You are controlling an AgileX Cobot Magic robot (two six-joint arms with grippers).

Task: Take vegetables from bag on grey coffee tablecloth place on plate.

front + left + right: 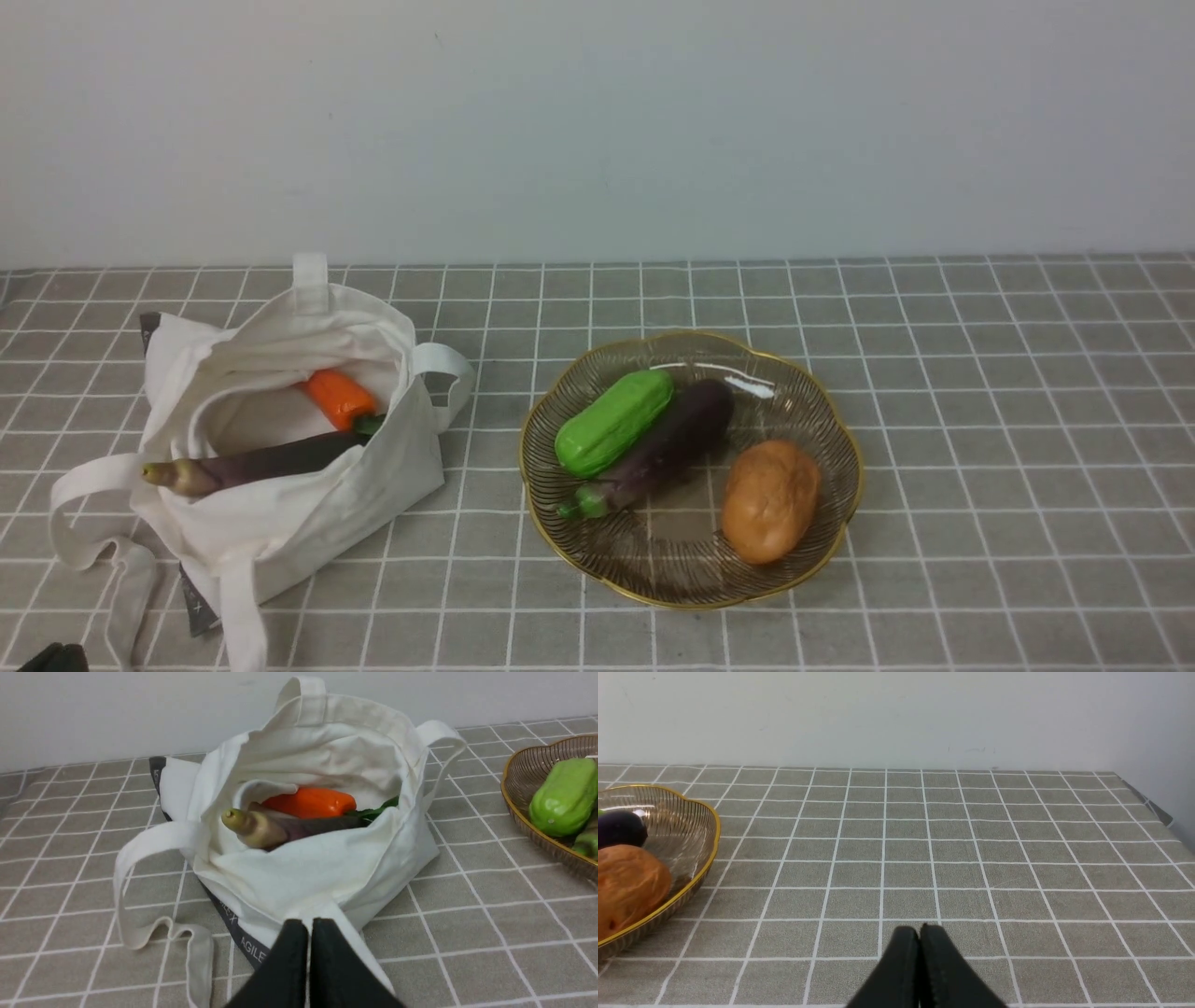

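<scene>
The bag (280,485) sits near the left edge of the tablecloth (980,373), with a long purple eggplant (252,462) and an orange vegetable (338,397) still inside; the plate (831,411) in the middle holds three others. They look hard, shiny and slippery, so I'd grab the eggplant around its middle, since the soft bag could snag. The left gripper (309,926) and right gripper (920,931) are both pinched closed, holding nothing.

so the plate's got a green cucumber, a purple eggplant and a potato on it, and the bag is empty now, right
Not quite. The plate does hold the green cucumber, the purple eggplant and the potato, but the bag is not empty: the front and left wrist views show an orange vegetable and a long purple eggplant inside it.
</scene>
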